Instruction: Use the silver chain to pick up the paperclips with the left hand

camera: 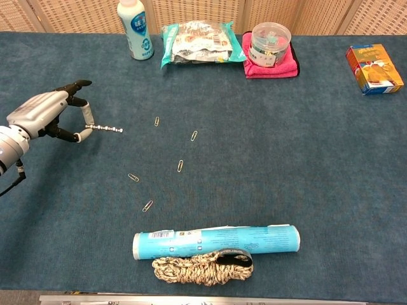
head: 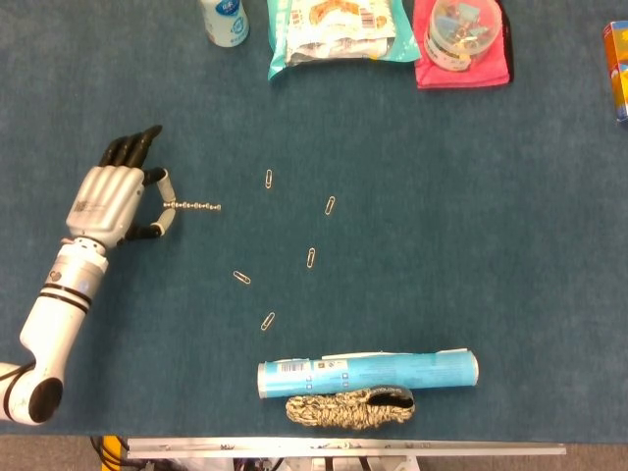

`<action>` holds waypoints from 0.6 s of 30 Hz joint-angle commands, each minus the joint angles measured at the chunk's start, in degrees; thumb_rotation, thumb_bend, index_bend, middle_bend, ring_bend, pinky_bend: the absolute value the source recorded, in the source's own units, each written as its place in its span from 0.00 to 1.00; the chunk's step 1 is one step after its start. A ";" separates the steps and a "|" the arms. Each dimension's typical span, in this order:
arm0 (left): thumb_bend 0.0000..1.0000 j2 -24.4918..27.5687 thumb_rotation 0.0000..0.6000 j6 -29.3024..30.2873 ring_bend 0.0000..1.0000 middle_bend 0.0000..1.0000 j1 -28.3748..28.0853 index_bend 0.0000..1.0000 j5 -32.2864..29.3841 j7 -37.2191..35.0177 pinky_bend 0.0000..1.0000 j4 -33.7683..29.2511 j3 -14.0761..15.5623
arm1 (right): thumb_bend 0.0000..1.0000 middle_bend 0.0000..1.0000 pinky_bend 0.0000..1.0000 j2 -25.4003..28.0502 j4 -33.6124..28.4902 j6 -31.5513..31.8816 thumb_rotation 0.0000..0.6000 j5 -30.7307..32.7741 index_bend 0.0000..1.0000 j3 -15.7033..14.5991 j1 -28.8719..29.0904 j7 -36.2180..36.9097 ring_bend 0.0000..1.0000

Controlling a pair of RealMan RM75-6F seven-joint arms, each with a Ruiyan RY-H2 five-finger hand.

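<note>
Sweeping the short silver bead chain point(head: 191, 205) rightward over the five small metal paperclips point(head: 269, 180) scattered mid-frame calls for a low, level pass. The white left hand point(head: 113, 201), at centre left, pinches the chain's end between thumb and finger, other fingers extended toward the frame's top.
</note>
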 commanded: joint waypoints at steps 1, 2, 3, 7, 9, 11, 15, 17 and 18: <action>0.36 0.11 1.00 -0.39 0.00 0.00 -0.64 0.59 -0.29 0.64 0.05 -0.31 -0.50 | 0.00 0.06 0.22 0.06 0.00 0.08 1.00 0.02 0.00 -0.01 -0.08 0.10 0.03; 0.36 0.12 1.00 -0.59 0.00 0.00 -0.87 0.59 -0.41 0.82 0.05 -0.40 -0.65 | 0.00 0.06 0.22 0.07 0.00 0.10 1.00 0.03 0.00 -0.02 -0.11 0.16 0.03; 0.36 0.09 1.00 -0.76 0.00 0.00 -1.11 0.59 -0.53 0.98 0.05 -0.44 -0.81 | 0.00 0.06 0.22 0.06 0.04 0.12 1.00 0.05 0.00 -0.03 -0.15 0.23 0.03; 0.36 -0.24 1.00 -1.78 0.00 0.00 -2.22 0.58 -1.15 1.71 0.05 -0.19 -1.40 | 0.00 0.06 0.22 0.06 0.25 0.26 1.00 0.13 0.00 -0.04 -0.31 0.56 0.03; 0.36 -0.41 1.00 -2.17 0.00 0.00 -2.77 0.58 -1.32 2.02 0.05 -0.06 -1.65 | 0.00 0.06 0.22 0.07 0.37 0.34 1.00 0.15 0.00 -0.05 -0.39 0.73 0.03; 0.36 -0.53 1.00 -2.45 0.00 0.00 -3.19 0.58 -1.47 2.24 0.05 0.07 -1.86 | 0.00 0.06 0.22 0.06 0.46 0.42 1.00 0.16 0.00 -0.06 -0.47 0.84 0.03; 0.36 -0.71 1.00 -3.22 0.00 0.00 -4.19 0.58 -1.99 2.35 0.05 0.35 -2.46 | 0.00 0.06 0.22 0.06 0.55 0.75 1.00 0.10 0.00 -0.08 -0.69 1.09 0.03; 0.36 -0.81 1.00 -3.60 0.00 0.00 -4.61 0.58 -2.19 2.43 0.05 0.56 -2.63 | 0.00 0.06 0.22 0.07 0.57 0.89 1.00 0.08 0.00 -0.07 -0.78 1.17 0.03; 0.36 -0.89 1.00 -3.83 0.00 0.00 -4.86 0.58 -2.32 2.49 0.05 0.70 -2.72 | 0.00 0.06 0.22 0.08 0.59 0.97 1.00 0.10 0.00 -0.05 -0.83 1.19 0.03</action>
